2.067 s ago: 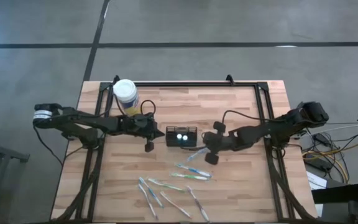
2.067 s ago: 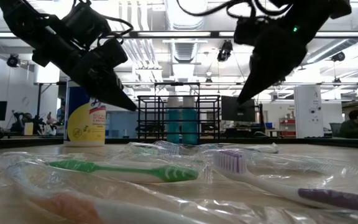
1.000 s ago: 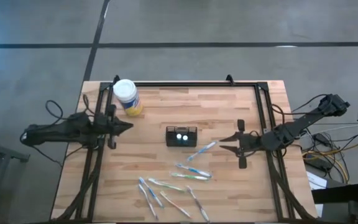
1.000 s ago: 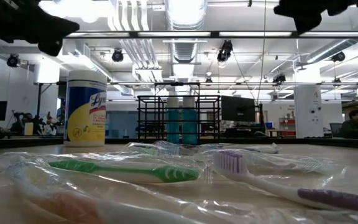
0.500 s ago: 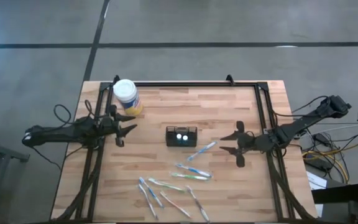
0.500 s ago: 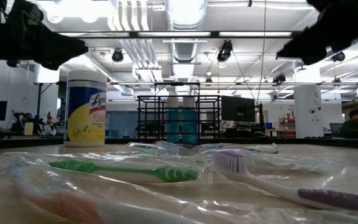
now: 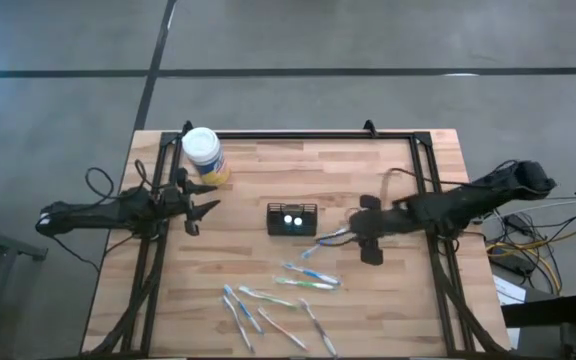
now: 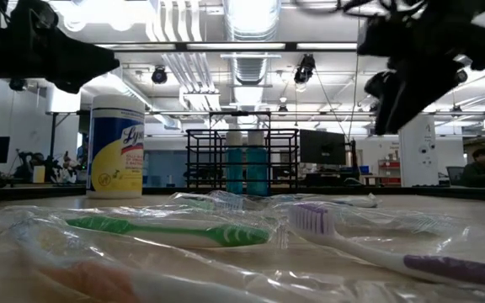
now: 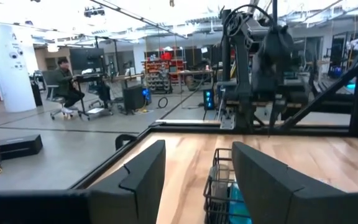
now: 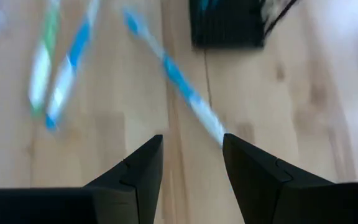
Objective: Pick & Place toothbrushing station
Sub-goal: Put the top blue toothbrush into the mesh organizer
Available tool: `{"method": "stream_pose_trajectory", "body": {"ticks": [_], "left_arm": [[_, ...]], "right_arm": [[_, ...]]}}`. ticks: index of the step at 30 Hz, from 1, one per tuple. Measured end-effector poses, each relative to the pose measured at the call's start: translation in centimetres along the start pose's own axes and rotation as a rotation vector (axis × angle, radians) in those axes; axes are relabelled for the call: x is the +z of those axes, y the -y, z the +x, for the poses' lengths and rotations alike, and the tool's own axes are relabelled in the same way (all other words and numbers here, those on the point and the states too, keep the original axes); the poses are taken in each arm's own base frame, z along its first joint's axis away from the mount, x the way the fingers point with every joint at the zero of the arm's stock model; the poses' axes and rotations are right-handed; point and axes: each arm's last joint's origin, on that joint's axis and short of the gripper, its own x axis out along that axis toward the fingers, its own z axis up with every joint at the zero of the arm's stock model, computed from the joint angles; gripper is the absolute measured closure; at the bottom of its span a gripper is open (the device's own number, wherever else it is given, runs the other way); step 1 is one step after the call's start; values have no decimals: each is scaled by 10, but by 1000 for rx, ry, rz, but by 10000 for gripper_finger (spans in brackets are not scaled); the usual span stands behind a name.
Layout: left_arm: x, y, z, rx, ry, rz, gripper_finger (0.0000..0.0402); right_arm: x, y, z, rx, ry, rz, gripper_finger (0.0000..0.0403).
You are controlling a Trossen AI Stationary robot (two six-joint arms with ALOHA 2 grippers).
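The toothbrushing station, a small black wire-mesh caddy [image 7: 292,218], stands on its base at the table's middle. Several slim toothbrushes lie flat near it. One blue-white toothbrush [image 7: 330,238] lies just right of the caddy; others [image 7: 306,277] [image 7: 268,312] lie nearer the front edge. My right gripper [image 7: 354,237] hangs open above the table at that blue-white toothbrush's [image 10: 179,81] right end, tipped down and touching nothing. My left gripper [image 7: 206,205] waits open at the table's left edge, level, pointing at the caddy [image 9: 224,186].
A yellow jar with a white lid [image 7: 204,155] stands at the far left corner. A black frame [image 7: 308,134] runs along the table's far and side edges. In the low view, wrapped toothbrushes [image 8: 167,229] lie close in front. Bare wood lies between the caddy and the far edge.
My right gripper has swung from the table's right edge toward the middle, sinking and tipping its fingers down over the blue-white toothbrush. My left gripper has opened and risen at the left edge. Caddy and toothbrushes have not moved.
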Motion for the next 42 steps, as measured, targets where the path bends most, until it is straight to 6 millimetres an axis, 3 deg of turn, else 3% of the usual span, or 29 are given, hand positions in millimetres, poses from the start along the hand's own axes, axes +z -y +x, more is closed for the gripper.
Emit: {"method": "stream_pose_trajectory", "body": {"ticks": [9,15,23,30,42], "left_arm": [[-4,1,0,-9,-37,32,211],[-6,1,0,-11,-54,46,211],[-7,1,0,-12,-62,44,212],[-7,1,0,-16,-58,30,213],[-2,1,0,-12,-11,18,213]], "right_arm": [[51,22,42,112,-214,-126,192],[48,43,76,121,-408,-140,158],[35,47,108,180,-506,-145,153],[31,41,114,166,-528,-203,202],[28,39,104,176,-513,-179,370]]}}
